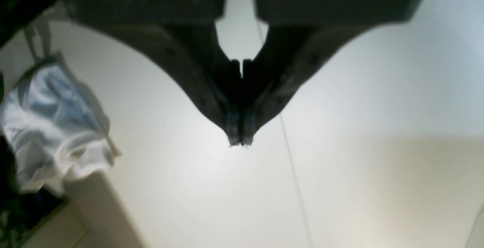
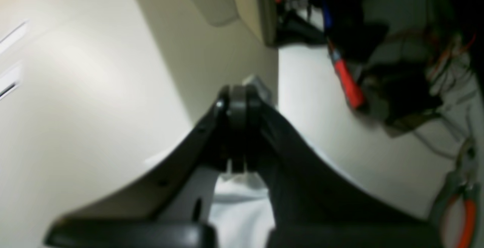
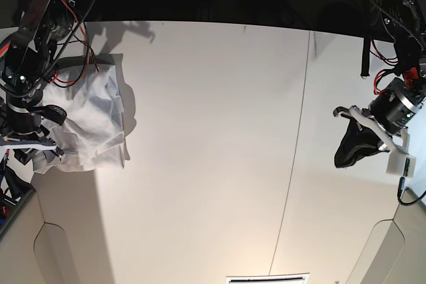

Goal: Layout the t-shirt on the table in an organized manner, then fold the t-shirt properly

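Note:
The white t-shirt (image 3: 93, 121) lies bunched and wrinkled at the left edge of the white table (image 3: 213, 131). My right gripper (image 3: 38, 149) sits at the shirt's near-left edge, jaws shut. In the right wrist view its closed fingertips (image 2: 237, 96) have white cloth (image 2: 238, 206) behind them. My left gripper (image 3: 341, 157) hangs over the table's right side, far from the shirt. In the left wrist view it (image 1: 239, 142) is shut and empty above bare table (image 1: 378, 89), and the shirt (image 1: 56, 127) shows at the far left.
A thin dark seam (image 3: 296, 138) runs down the table right of centre. Beige cut-out corners sit at the front left (image 3: 60, 257) and front right (image 3: 379, 257). Red and black cables (image 2: 348, 81) hang by the right arm. A slotted vent (image 3: 266, 277) sits at the front edge.

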`<state>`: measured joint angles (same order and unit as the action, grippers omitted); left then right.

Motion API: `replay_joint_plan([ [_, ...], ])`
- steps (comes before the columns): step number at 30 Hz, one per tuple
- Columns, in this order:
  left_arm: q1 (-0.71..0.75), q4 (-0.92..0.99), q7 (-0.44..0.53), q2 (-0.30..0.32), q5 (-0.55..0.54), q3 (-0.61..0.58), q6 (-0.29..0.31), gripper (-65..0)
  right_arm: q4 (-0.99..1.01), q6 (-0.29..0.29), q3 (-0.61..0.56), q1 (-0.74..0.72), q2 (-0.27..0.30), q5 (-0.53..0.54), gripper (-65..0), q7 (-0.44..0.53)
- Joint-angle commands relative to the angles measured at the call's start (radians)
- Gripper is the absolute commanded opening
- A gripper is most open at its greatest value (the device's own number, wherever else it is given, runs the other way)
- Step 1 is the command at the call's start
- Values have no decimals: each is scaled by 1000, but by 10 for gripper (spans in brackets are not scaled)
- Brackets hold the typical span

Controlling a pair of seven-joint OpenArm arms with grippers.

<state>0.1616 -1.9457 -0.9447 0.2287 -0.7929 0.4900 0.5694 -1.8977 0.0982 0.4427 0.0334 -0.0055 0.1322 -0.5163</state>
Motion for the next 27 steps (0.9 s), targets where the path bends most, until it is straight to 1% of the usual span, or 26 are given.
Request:
replay_joint_plan([
  [1, 4, -31, 8, 19, -23, 23, 4, -650, -63, -19, -1, 20, 13, -2, -650, 13],
  [2, 21, -42, -5, 24, -31, 45, 7, -650, -108, -32, -1, 53, 21, -1, -650, -3],
  [4, 71, -77, -31, 27, -67, 111, 35, -650, -190, -60, -4, 140, 48, 0, -650, -34],
  [6, 142, -109, -70, 27, -139, 190, 61, -650, -261, -85, -5, 247, 84, 0, -650, -58],
  [9, 244, -116, -181, 27, -255, 301, 90, -650, -337, -106, -3, 418, 148, -1, -650, -92],
  [11, 319, -111, -262, 32, -296, 359, 101, -650, -353, -107, -4, 526, 189, 2, -650, -113],
  [13, 414, -89, -275, 52, -320, 407, 101, -650, -349, -123, -4, 627, 220, 68, -650, -122],
  [15, 507, -43, -274, 84, -326, 443, 110, -650, -332, -192, -8, 725, 250, 211, -650, -140],
  [16, 550, -11, -269, 98, -326, 452, 129, -650, -315, -217, -15, 772, 270, 278, -650, -153],
  [17, 593, 27, -254, 111, -326, 454, 129, -650, -292, -228, -27, 815, 293, 316, -650, -158],
  [20, 695, 175, -162, 132, -325, 432, 129, -650, -183, -233, -79, 909, 352, 325, -650, -142],
  [22, 737, 291, -114, 135, -324, 388, 129, -650, -79, -234, -127, 939, 386, 326, -650, -115],
  [23, 751, 352, -94, 135, -323, 357, 129, -650, -16, -236, -158, 945, 401, 332, -650, -90],
  [25, 761, 484, -35, 135, -290, 274, 129, -650, 137, -270, -237, 940, 425, 337, -650, -21],
  [26, 760, 552, 16, 138, -259, 223, 129, -650, 222, -294, -280, 928, 433, 336, -650, 23],
  [27, 754, 621, 90, 139, -225, 166, 129, -650, 315, -312, -325, 908, 438, 335, -650, 77],
])
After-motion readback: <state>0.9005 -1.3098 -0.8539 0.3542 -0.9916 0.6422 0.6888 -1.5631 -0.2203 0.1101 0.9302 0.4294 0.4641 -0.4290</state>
